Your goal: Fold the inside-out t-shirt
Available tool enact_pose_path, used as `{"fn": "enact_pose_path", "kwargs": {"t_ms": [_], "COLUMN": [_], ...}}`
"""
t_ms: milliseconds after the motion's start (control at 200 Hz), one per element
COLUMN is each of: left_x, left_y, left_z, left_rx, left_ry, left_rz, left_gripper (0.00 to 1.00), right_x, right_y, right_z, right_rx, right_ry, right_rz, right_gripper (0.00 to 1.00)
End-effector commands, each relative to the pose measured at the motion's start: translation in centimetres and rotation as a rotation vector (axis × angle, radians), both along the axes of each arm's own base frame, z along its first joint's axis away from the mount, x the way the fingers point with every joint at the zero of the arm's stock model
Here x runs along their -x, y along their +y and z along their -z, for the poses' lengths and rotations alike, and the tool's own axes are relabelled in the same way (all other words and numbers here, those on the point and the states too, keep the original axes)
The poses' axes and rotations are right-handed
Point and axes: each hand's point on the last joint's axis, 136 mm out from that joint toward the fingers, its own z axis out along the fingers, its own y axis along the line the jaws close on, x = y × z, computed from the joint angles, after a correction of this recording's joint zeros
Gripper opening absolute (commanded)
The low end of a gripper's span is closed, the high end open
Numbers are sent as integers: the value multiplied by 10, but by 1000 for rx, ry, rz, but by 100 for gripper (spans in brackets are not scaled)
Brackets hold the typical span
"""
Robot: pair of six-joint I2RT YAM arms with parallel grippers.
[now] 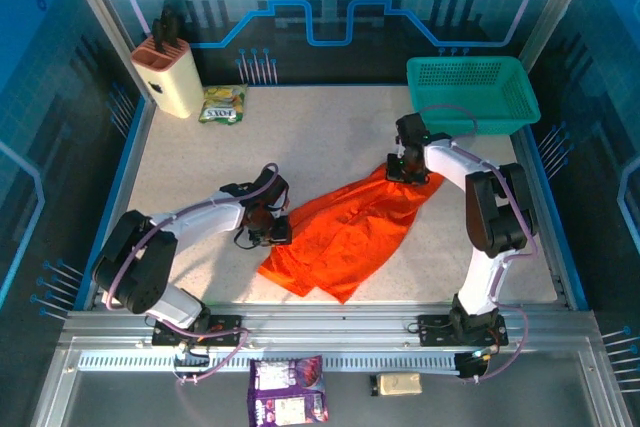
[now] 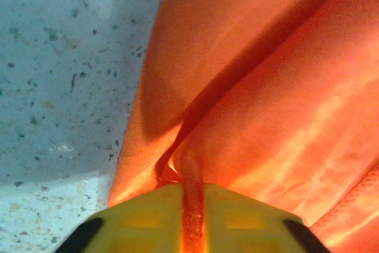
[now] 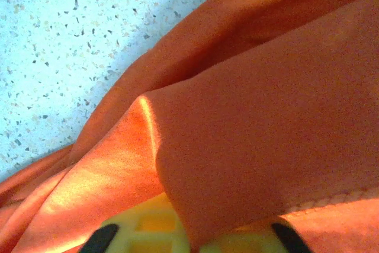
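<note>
On speckled tabletop [image 1: 330, 137], soft wrinkled orange t-shirt [image 1: 350, 232], long diagonal band

so I count one orange t-shirt [image 1: 350, 232], one teal basket [image 1: 505, 117], one knife block [image 1: 170, 75], a green packet [image 1: 222, 104], a purple packet [image 1: 287, 392], a tan box [image 1: 397, 383]

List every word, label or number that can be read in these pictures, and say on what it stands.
None can be read.
Green packet: print too small and blurred.
Purple packet: print too small and blurred.
Orange t-shirt: no print visible.
</note>
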Motion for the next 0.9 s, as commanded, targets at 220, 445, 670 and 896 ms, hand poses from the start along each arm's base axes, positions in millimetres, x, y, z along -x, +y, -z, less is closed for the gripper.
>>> {"fn": "enact_pose_path", "kwargs": {"t_ms": [220, 445, 670, 896], "left_x": [-28, -70, -43, 6], "left_y": [23, 61, 26, -35], "left_z": [-72, -205, -380, -413], "left_rx": [22, 253, 554, 810], "left_ry": [-192, -501, -960, -984], "left_rz": [-42, -175, 131, 442], "left_gripper": [0, 0, 0, 2], "right_x": [-20, -51, -59, -92], "right_y": [48, 134, 213, 191], "right_z": [-98, -194, -315, -337], "right_rx": [-43, -285, -608, -625], "right_ry": [-198, -389, -624, -688], "right_rz": [-84, -238, -480, -460], "right_gripper": [0, 0, 0, 0]}}
